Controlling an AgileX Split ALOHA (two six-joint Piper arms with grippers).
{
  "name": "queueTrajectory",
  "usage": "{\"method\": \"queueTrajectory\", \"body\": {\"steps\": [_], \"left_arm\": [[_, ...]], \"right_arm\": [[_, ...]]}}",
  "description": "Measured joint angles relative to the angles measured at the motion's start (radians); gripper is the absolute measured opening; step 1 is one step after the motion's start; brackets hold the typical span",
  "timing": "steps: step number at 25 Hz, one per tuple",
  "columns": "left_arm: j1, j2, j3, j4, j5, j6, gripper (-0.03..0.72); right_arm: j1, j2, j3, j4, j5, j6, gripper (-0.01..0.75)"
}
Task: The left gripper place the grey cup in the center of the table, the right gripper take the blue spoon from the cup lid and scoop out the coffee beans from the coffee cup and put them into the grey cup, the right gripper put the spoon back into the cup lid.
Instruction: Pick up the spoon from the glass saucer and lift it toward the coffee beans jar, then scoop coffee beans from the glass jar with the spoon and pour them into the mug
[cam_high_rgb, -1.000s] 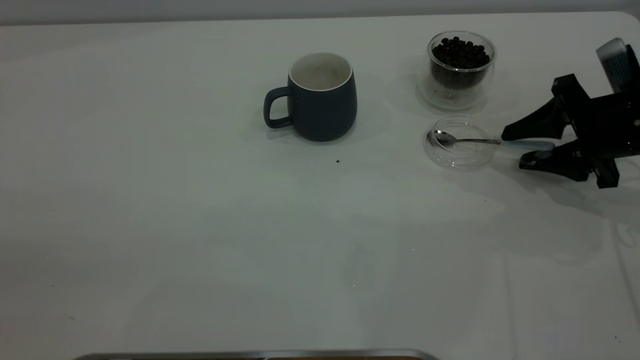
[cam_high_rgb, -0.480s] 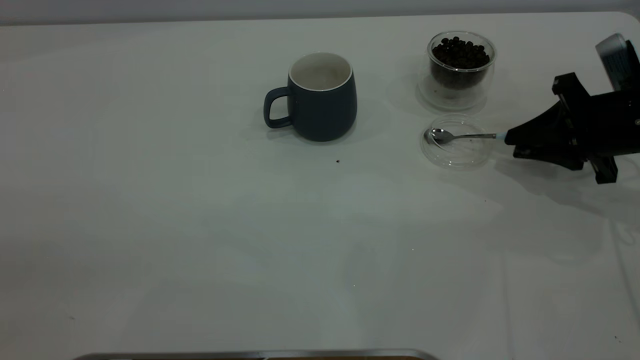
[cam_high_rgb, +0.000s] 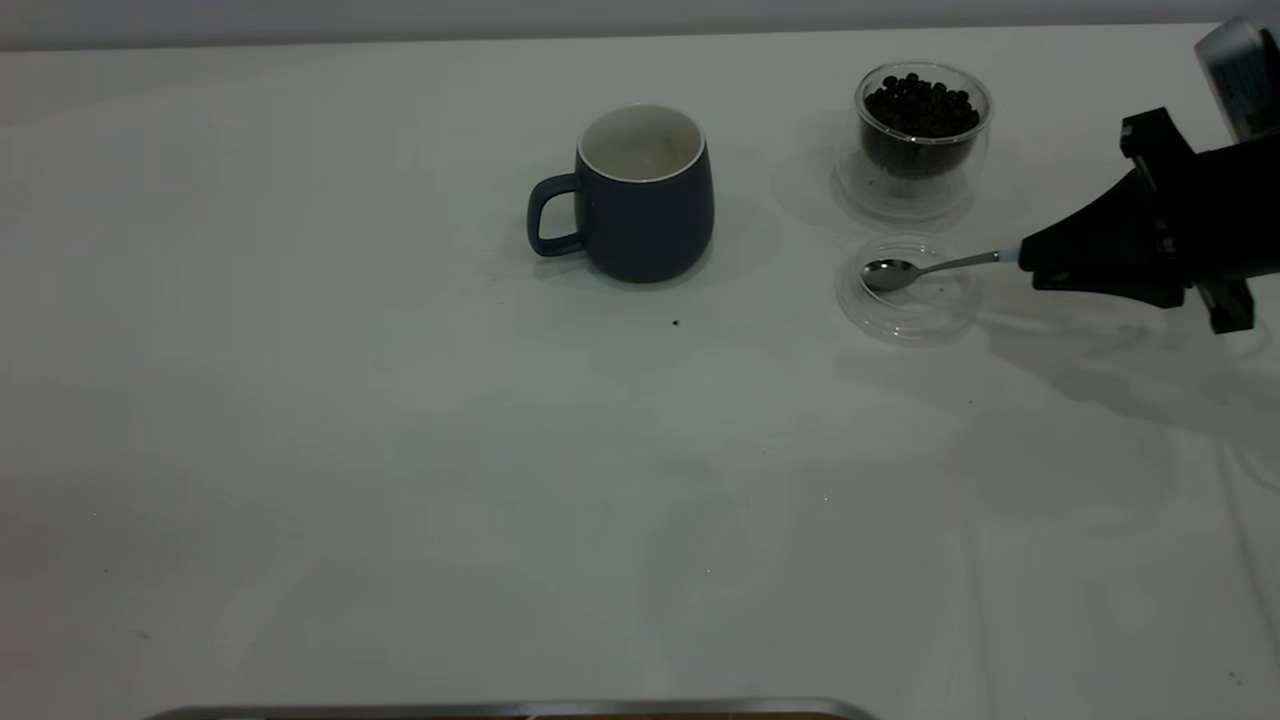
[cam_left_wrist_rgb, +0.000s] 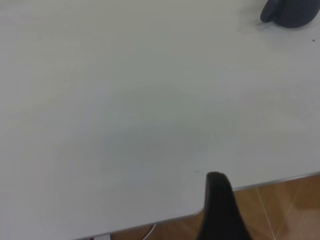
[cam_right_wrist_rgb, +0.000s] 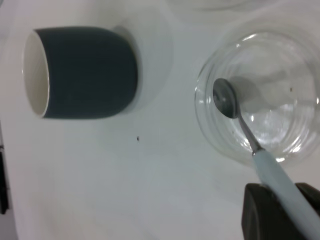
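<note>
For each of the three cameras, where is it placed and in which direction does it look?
Exterior: above, facing down at the white table; right gripper holds the pale-blue-handled steel spoon.
Left wrist: on the left arm at the table's edge; one dark finger shows.
Right wrist: above the clear round lid, looking down; its fingers clamp the spoon.
Shared: all three show the dark slate-grey ceramic mug.

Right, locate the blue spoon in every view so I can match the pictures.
Exterior view: the blue spoon is at the right, its bowl over the cup lid, its handle in the right claw.
Left wrist view: not in it.
Right wrist view: the spoon runs from the lid to the claw.
Shared landmark: the grey cup.
</note>
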Motion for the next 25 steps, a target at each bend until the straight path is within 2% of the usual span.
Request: {"method": "queueTrajectory", "body": {"steps": [11, 16, 25], "left_arm": [[0.000, 0.000, 0.000, 0.000, 0.000, 0.000, 0.555], [0.000, 0.000, 0.000, 0.000, 0.000, 0.000, 0.555], [0.000, 0.000, 0.000, 0.000, 0.000, 0.000, 0.555]], "right_arm": [[0.000, -0.226, 0.085, -0.031, -0.031, -0.020, 0.110], [0.000, -0.306, 0.085, 0.051, -0.041, -0.154, 0.109], [0.000, -0.263, -0.047, 0.082, -0.116, -0.244, 0.108]]}}
